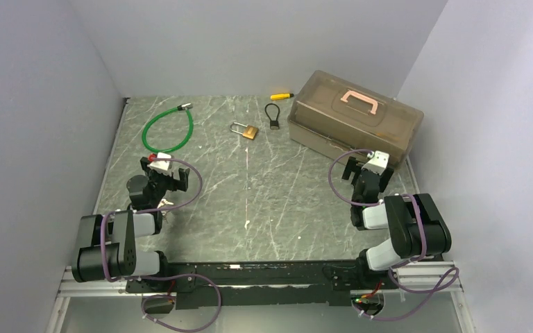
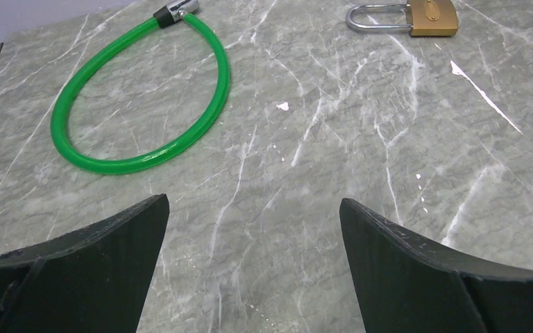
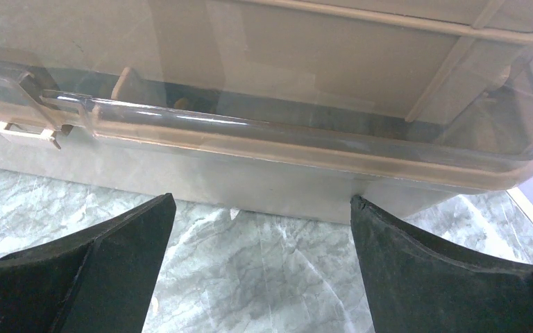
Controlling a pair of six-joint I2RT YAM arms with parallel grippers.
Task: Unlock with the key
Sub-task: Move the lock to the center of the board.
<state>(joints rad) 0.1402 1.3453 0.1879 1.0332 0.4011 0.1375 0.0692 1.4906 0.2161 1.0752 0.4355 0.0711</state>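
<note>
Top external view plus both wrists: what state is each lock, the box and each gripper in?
brass padlock, shackle closed, lying flat
green cable lock, looped, ends joined
box, lid down
left gripper, open, empty
right gripper, open, empty
key, not made out in any view

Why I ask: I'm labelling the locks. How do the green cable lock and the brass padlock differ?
The green cable lock is a big, flexible loop; the brass padlock is a small rigid block with a silvery shackle. The cable lock lies far left, the padlock nearer the middle. Both lie flat, seemingly closed.
</note>
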